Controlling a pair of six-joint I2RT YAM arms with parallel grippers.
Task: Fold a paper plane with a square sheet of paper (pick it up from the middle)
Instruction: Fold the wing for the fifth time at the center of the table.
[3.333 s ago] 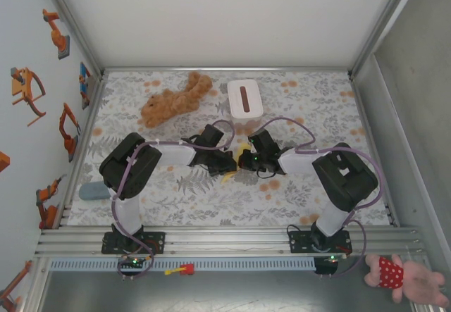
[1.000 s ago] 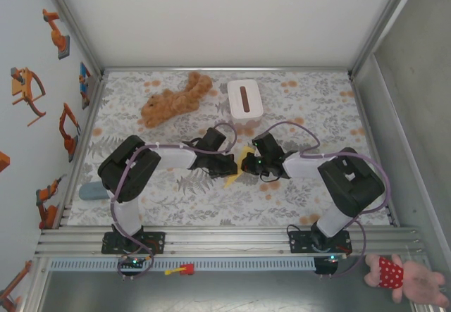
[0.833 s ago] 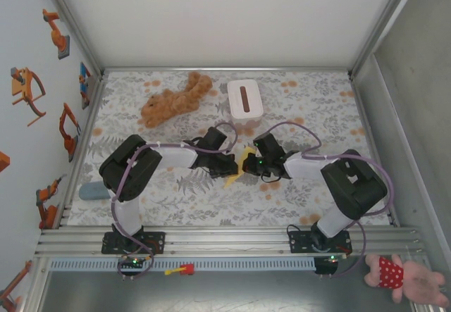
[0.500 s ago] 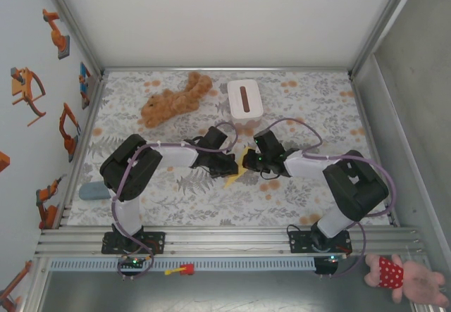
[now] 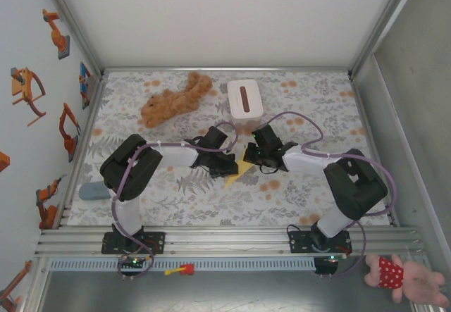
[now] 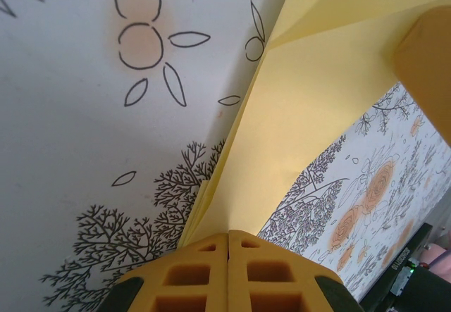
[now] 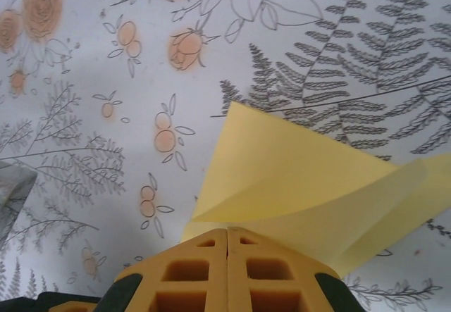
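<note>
Brown plush toy (image 5: 173, 99) sprawled at upper centre-left on the floral tablecloth (image 5: 317, 199); near its right, apart, a white box (image 5: 244, 98) with a brown slot. Grey-blue pad (image 5: 91, 190) at the cloth's left edge. Pink plush toy (image 5: 407, 278) in the lower right corner, off the cloth.

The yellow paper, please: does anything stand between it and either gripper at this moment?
Nothing visible does. The left gripper and the right gripper each have their jaws closed on the yellow paper itself. The white box and the brown plush toy lie farther back, apart from it.
</note>
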